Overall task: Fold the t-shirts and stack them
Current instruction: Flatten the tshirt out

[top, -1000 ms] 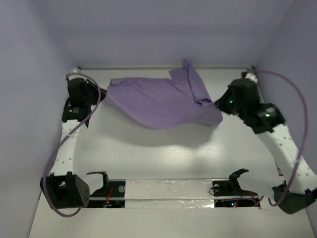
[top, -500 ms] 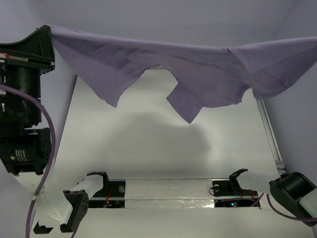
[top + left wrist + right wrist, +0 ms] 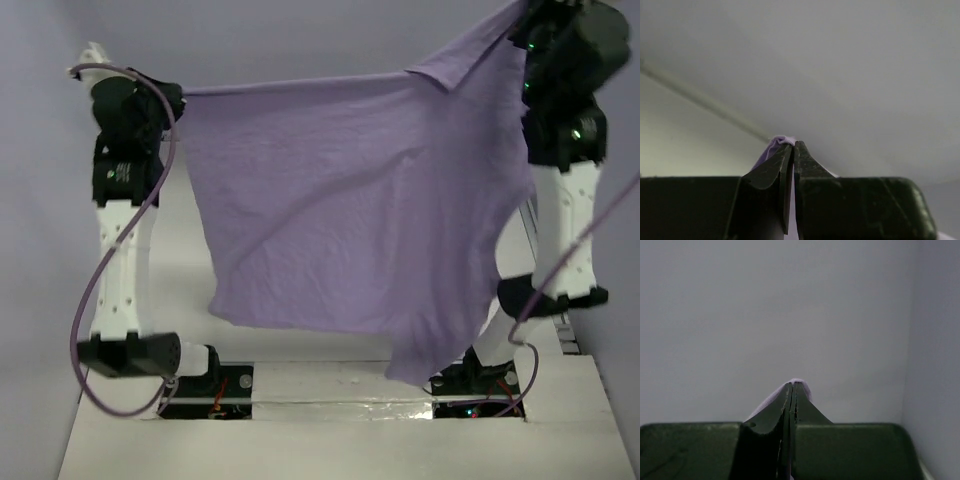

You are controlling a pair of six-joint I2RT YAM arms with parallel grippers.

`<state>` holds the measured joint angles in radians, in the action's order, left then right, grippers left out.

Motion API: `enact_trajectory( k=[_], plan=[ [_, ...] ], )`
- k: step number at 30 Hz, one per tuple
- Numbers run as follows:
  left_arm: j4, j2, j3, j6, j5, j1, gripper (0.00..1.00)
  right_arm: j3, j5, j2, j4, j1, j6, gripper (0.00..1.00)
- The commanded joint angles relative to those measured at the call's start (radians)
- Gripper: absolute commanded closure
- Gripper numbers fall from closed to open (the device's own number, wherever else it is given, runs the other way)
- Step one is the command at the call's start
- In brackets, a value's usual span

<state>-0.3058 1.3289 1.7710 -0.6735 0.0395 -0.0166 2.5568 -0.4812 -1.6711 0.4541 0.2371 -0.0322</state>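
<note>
Shirt point(image 3: 350, 220) is off the surface point(image 3: 300, 450), hung as a broad sheet between the two raised arms.

Left gripper point(image 3: 791, 145): jaws pinched together on a small tuft of purple cloth that shows at the tips in the wrist view. Right gripper point(image 3: 792, 385): the same, jaws closed on a small fold of cloth.

The right arm is up higher than the left, so the top edge slopes upward to the right. A flap hangs over just beside the right grip. The lower edge is uneven: the left part sits higher, while the right corner hangs lowest, in front of the right arm's base. Cannot tell whether that corner touches anything.

Progress, as judged: early.
- Done: shirt picked up at two points and opened out.
- Not done: no fold is visible and nothing is stacked. This is the only garment in view.
- Left: lay the shirt down flat on the surface, fold it, and set it where the stack goes.

The slanted hang suggests it may need levelling before it is laid down.
</note>
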Motion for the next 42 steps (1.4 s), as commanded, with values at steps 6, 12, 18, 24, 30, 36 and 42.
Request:
enact_trajectory(
  k=[6,12,18,24,30,36,42],
  plan=[
    [0.086,0.220,0.082,0.022,0.025,0.000,1.00,0.052,0.345,-0.265,0.049,-0.226,-0.258,1.00],
    [0.096,0.337,0.301,-0.052,-0.006,0.000,1.00,0.172,0.404,-0.305,-0.012,-0.237,-0.320,1.00],
    [0.086,0.408,0.609,-0.063,-0.026,0.000,1.00,0.171,0.400,-0.191,-0.152,-0.266,-0.316,1.00],
    [0.159,0.322,0.494,-0.003,-0.004,-0.031,1.00,-0.018,0.444,-0.015,-0.057,-0.266,-0.311,1.00],
    [0.342,0.026,-0.078,0.063,0.014,-0.031,1.00,-0.750,0.555,0.374,-0.111,-0.266,-0.327,1.00],
    [0.392,-0.207,-0.649,0.077,0.033,-0.040,1.00,-1.529,0.550,0.661,-0.104,-0.266,-0.357,1.00],
    [0.358,-0.321,-1.077,0.043,0.061,-0.040,1.00,-1.885,0.714,0.792,0.027,-0.266,-0.468,1.00]
  ],
)
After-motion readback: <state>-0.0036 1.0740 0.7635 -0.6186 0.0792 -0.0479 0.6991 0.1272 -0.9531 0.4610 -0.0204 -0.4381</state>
